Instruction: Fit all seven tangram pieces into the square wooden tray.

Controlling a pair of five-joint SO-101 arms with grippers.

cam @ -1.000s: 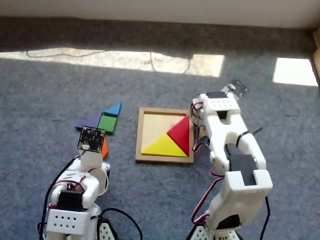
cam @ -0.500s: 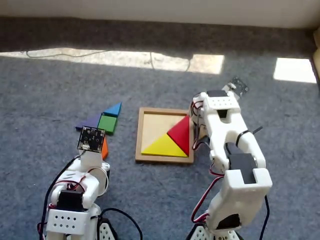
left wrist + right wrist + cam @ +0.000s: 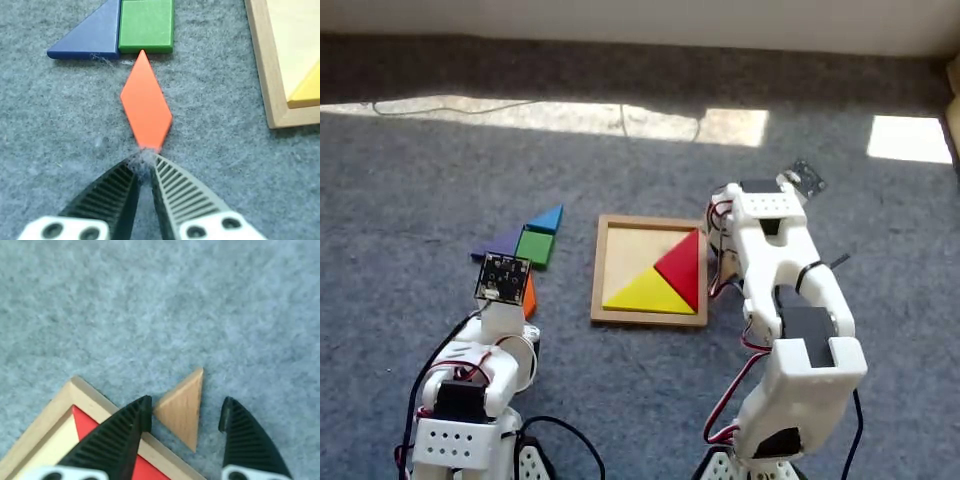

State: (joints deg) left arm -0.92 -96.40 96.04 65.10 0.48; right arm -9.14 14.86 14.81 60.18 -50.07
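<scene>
- Left claw (image 3: 145, 162): fingers pressed together, nothing between them. The tips sit at the near corner of the orange parallelogram (image 3: 146, 105); we cannot tell whether they touch it or stop just short.
- The orange parallelogram lies flat on the grey-carpeted counter (image 3: 60, 125). Its long axis runs straight away from the left claw, and its far corner meets the edge of the green square (image 3: 146, 25).
- A dark blue triangle (image 3: 95, 37) butts against the green square's side. A light blue triangle (image 3: 548, 217) lies just beyond the square. All four loose pieces are on the left arm's side of the tray (image 3: 598, 270).
- In the tray, the yellow triangle (image 3: 645, 292) and the red triangle (image 3: 682, 268) are seated edge to edge. The rest of the floor is bare wood.
- Right claw (image 3: 186, 415): fingers apart, gripping nothing. They straddle the wood triangle (image 3: 182, 407), which lies flat on the counter just outside the tray's rim on the right arm's side.
- One fingertip is close against the triangle's rim-side corner and overlaps the rim. The other stands off from the triangle's long edge with a clear gap.
- Our judgement: the coming move turns on this straddle. The piece is already between the fingers, so closing would pinch it corner to long edge. The right arm is the nearer one. The rim-side finger may catch on the rim.
</scene>
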